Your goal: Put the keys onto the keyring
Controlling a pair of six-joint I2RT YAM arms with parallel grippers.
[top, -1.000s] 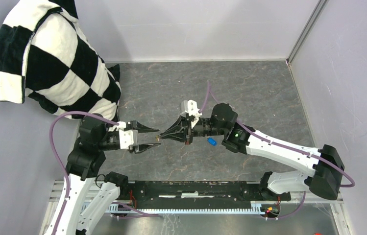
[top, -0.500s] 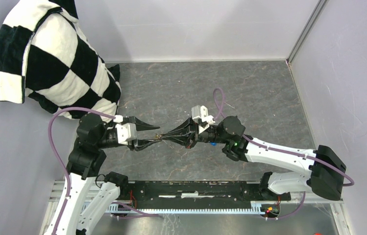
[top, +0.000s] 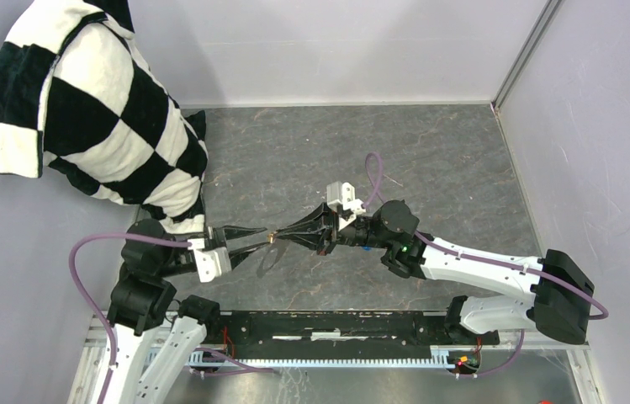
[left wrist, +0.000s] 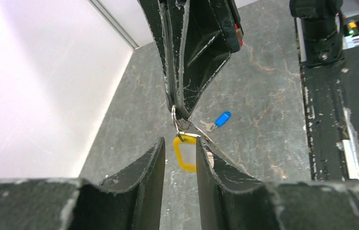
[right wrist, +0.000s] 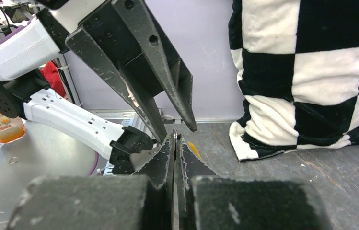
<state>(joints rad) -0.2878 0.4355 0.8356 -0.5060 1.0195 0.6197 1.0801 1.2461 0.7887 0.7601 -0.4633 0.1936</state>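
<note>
Grey marbled bench [top: 429,160], pale walls on three sides, a chequered cushion [top: 101,109] propped in the far left corner. You have both arms meeting tip to tip above the middle of the bench. The right pincer [left wrist: 179,110] is clenched on the keyring [left wrist: 174,119]; only a short arc of grey wire shows at its tip, and the rest of the loop cannot be traced with confidence. The yellow key [left wrist: 185,154] hangs directly off that arc. Whether it is already threaded on or merely caught there cannot be told from these views. The left pincer [left wrist: 179,141] is released, with one finger on each side of the yellow head. The head's long axis runs along the fingers, pointing down into the gap. The right-hand finger looks to be at or just beside the head's edge, though contact is not certain. The key's metal blade is not clearly visible. Judgement: the coming move turns on this alignment. The head lies off-centre between the left fingers, partly hidden by the right-hand one, but a plain close should take it across its short axis without any reorienting. The blue key [left wrist: 222,118] lies flat on the bench, apart from the meeting point and close under the right arm. The right arm is the nearer of the two to it, but it is occupied with the keyring.
</note>
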